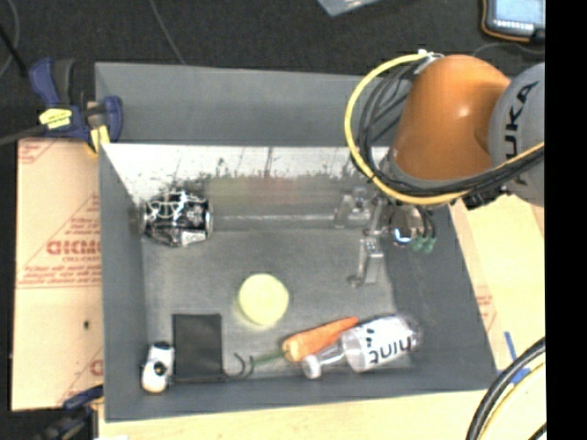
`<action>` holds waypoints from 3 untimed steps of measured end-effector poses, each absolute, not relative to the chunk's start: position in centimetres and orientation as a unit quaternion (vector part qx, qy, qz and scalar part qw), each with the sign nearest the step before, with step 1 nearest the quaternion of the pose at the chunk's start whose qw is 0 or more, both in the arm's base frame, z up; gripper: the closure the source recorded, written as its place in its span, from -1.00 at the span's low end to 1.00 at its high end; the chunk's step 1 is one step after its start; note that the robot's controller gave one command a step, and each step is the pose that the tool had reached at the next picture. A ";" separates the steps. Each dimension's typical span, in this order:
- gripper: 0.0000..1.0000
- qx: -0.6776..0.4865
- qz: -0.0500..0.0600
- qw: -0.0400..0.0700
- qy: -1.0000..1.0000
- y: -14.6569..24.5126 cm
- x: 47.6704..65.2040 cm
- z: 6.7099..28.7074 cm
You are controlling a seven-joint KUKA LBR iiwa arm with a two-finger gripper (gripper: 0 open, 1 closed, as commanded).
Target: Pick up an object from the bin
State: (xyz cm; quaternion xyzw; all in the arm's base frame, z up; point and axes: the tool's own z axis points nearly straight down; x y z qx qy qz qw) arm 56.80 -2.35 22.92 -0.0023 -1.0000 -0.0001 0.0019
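Camera view: the fingers [365,276] hang apart with nothing between them, over bare floor of the bin [303,246] near its right wall. Nearest, along the front edge, lie a clear bottle [378,345] and an orange carrot [316,337], touching. A yellow disc [263,300] sits mid-floor, and a patterned can [177,218] lies in the back-left corner.

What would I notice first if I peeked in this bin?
The arm's big orange dome at the upper right jumps out, its metal hand hanging over the right side of the grey metal bin. Then the pale yellow round disc in the middle, and the orange toy carrot beside a clear plastic bottle along the near wall.
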 end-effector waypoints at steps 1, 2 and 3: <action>-1.00 -0.002 0.000 -0.002 -1.000 -2.4 56.9 23.4; -1.00 0.038 0.000 -0.003 -0.999 -1.4 55.0 17.6; -1.00 0.141 0.000 -0.002 -0.990 -0.3 50.8 15.8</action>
